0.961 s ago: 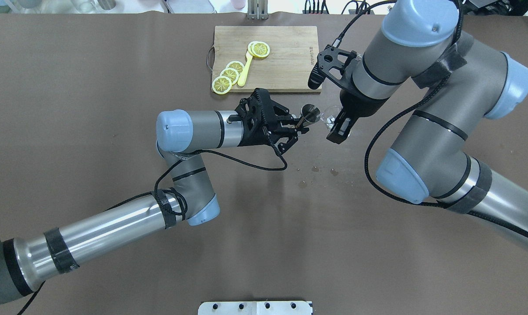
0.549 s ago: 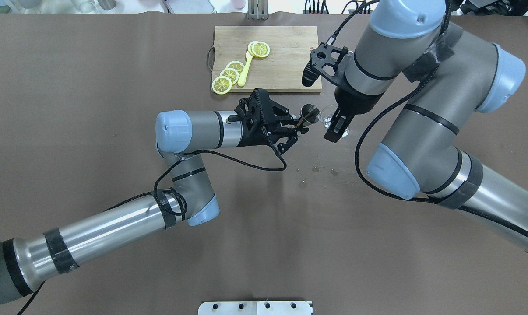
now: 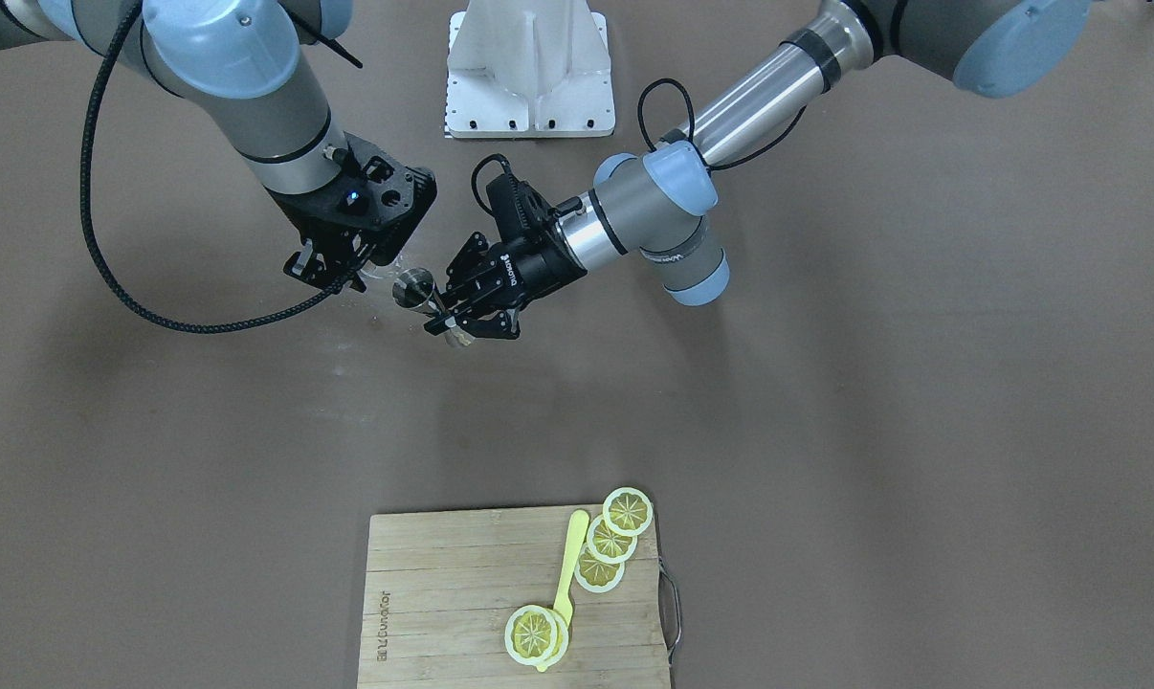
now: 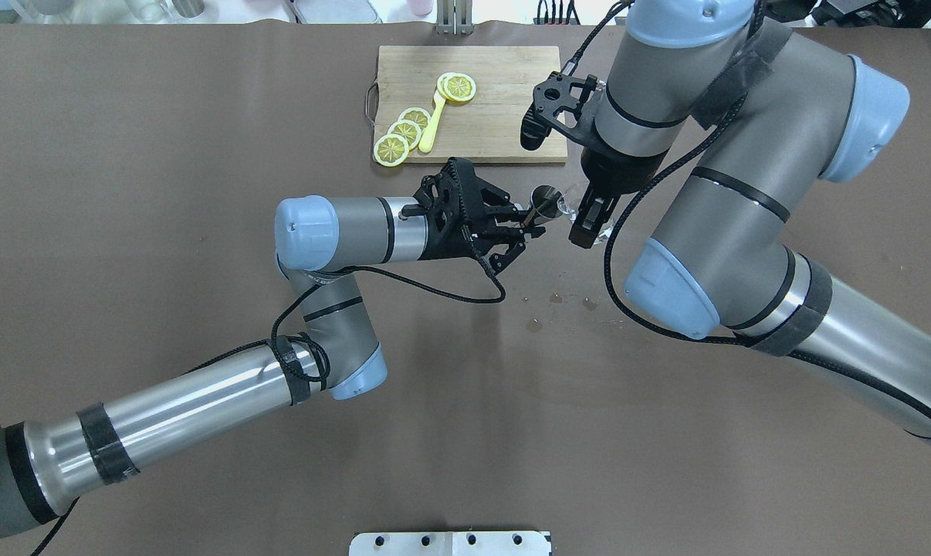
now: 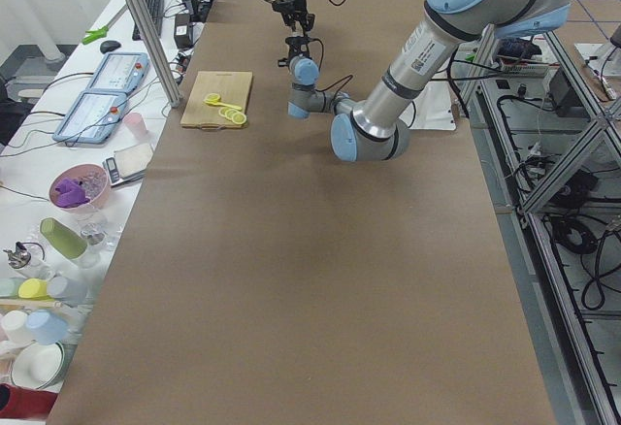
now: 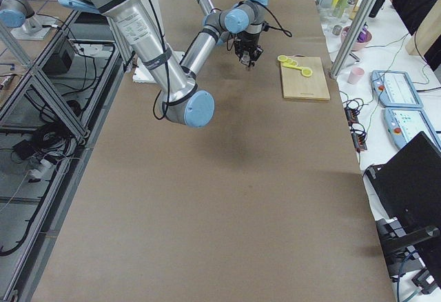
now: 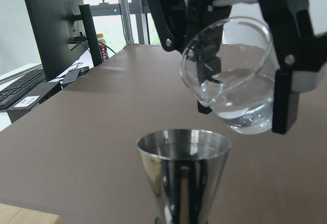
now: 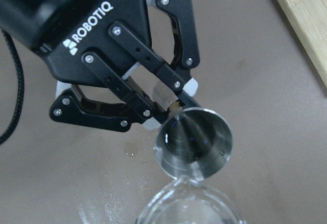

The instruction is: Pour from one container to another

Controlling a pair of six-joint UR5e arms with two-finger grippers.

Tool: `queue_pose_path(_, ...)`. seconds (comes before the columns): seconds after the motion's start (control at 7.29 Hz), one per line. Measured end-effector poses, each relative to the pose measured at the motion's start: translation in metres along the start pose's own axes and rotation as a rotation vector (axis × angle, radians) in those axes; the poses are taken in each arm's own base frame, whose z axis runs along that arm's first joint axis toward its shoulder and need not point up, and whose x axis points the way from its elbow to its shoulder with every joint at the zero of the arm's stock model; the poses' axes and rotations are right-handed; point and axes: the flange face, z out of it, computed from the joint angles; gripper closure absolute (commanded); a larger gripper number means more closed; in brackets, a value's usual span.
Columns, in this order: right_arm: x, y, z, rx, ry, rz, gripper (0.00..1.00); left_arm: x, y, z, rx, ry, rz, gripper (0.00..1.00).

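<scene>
My left gripper (image 4: 529, 219) is shut on the stem of a steel jigger (image 4: 546, 198), holding it upright above the table. My right gripper (image 4: 589, 219) is shut on a clear glass (image 4: 568, 205) with water in it. In the left wrist view the glass (image 7: 235, 81) tilts toward the jigger (image 7: 183, 168), its lip just above and beyond the jigger's rim. In the right wrist view the jigger's open mouth (image 8: 196, 142) lies right under the glass rim (image 8: 189, 208). No stream of water shows.
A wooden cutting board (image 4: 504, 100) at the far side carries lemon slices (image 4: 404, 131) and a yellow spoon (image 4: 432, 123). Small wet spots (image 4: 556, 297) mark the brown table on the near side of the grippers. A white base plate (image 3: 529, 67) sits by the robot.
The right arm has shifted a little left, keeping the glass at the jigger's rim. The left arm and jigger have stayed in place.
</scene>
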Motion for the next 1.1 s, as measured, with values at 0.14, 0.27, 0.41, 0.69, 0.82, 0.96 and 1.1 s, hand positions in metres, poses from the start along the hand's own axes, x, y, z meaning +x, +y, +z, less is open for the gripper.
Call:
queue_pose_path(0.14,0.000,-0.002,0.000,-0.019,-0.003,0.004,1.00,0.000,0.000,0.000,0.002,0.001,0.000,1.00)
queue_pose_path(0.27,0.001,-0.007,0.000,-0.039,-0.010,0.014,1.00,0.001,0.001,0.000,0.002,0.001,0.000,1.00)
queue_pose_path(0.41,0.001,-0.014,0.001,-0.060,-0.019,0.027,1.00,0.001,0.001,0.000,0.003,0.001,0.000,1.00)
queue_pose_path(0.69,0.002,-0.023,0.002,-0.098,-0.033,0.052,1.00,0.002,0.001,0.000,0.004,0.002,-0.002,1.00)
queue_pose_path(0.82,0.002,-0.024,0.002,-0.112,-0.038,0.062,1.00,0.002,0.000,0.000,0.005,0.002,-0.003,1.00)
queue_pose_path(0.96,0.001,-0.025,0.001,-0.127,-0.041,0.072,1.00,0.002,0.000,0.000,0.005,0.002,-0.006,1.00)
queue_pose_path(1.1,0.000,-0.026,-0.001,-0.143,-0.043,0.082,1.00,0.002,0.000,0.000,0.006,0.002,-0.008,1.00)
